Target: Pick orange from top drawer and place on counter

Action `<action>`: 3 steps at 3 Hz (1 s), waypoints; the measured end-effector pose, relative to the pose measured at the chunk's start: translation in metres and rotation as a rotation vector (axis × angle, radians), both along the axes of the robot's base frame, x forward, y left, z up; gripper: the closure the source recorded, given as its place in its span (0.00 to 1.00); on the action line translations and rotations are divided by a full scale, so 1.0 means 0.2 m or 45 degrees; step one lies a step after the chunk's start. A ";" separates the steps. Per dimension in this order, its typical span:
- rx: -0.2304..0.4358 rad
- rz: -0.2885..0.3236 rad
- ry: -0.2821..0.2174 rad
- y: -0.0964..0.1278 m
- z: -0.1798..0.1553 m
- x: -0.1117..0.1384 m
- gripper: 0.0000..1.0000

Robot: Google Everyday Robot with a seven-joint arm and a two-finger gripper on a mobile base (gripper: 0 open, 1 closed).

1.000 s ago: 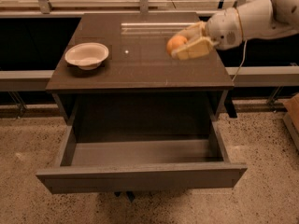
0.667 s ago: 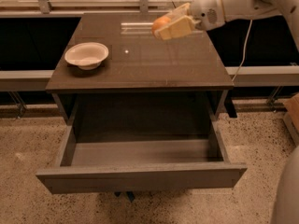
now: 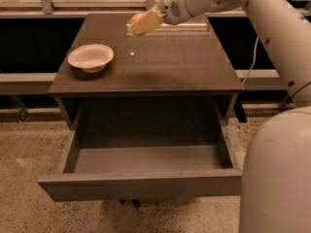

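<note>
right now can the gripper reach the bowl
Probably yes: nothing on the counter stands between the bowl and the gripper, over the far side, though it is shut on the orange.

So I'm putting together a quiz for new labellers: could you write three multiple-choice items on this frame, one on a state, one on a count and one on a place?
1. The drawer is:
A) shut
B) open and empty
C) open with fruit inside

2. How many bowls stand on the counter?
A) none
B) one
C) two

3. Where is the orange?
A) in the drawer
B) on the floor
C) in the gripper, over the counter's far side

Answers:
1 B: it is pulled out and its floor is bare.
2 B: a single white bowl sits at the counter's left.
3 C: the gripper's fingers are shut on it above the back of the counter.
</note>
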State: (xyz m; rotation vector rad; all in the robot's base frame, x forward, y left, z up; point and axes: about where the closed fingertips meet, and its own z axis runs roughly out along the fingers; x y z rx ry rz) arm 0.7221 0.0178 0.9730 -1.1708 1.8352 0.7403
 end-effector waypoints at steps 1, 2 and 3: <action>0.001 -0.016 0.009 0.14 -0.18 0.11 1.00; -0.045 -0.013 -0.005 0.21 -0.30 0.14 1.00; -0.093 -0.011 0.000 0.22 -0.44 0.14 1.00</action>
